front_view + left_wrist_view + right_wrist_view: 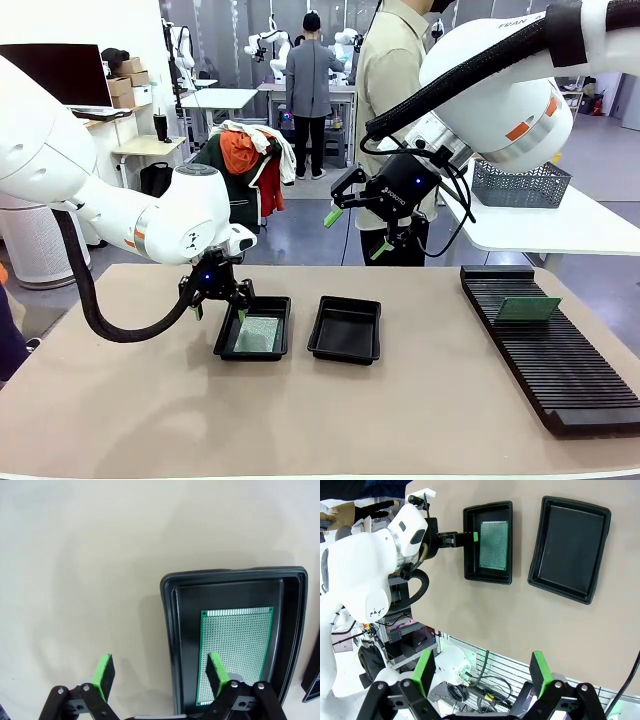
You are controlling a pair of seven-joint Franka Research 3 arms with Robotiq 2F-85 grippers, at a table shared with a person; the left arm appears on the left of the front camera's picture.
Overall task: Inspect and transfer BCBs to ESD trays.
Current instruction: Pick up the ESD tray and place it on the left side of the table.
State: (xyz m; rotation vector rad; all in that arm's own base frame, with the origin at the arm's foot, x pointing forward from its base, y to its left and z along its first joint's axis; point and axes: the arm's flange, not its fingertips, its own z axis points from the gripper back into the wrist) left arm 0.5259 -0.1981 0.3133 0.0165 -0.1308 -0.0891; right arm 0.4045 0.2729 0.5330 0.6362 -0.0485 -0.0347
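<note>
Done: one BCB lies flat on the floor of the left ESD tray.
Left to do: the right ESD tray is empty, and a second board stands in the black slotted rack on the right of the surface. I judge the task about half finished.
Board in tray, direction: printed face up. Its long axis follows the long side of the tray, from the robot's side toward the person's side.
Board in rack, direction: on its long edge, probably leaning a little; the long axis goes across the rack.
Left gripper: jaws apart and empty, low over the tray's left wall, one finger above the board.
Right gripper: jaws apart and empty, high above the surface.
</note>
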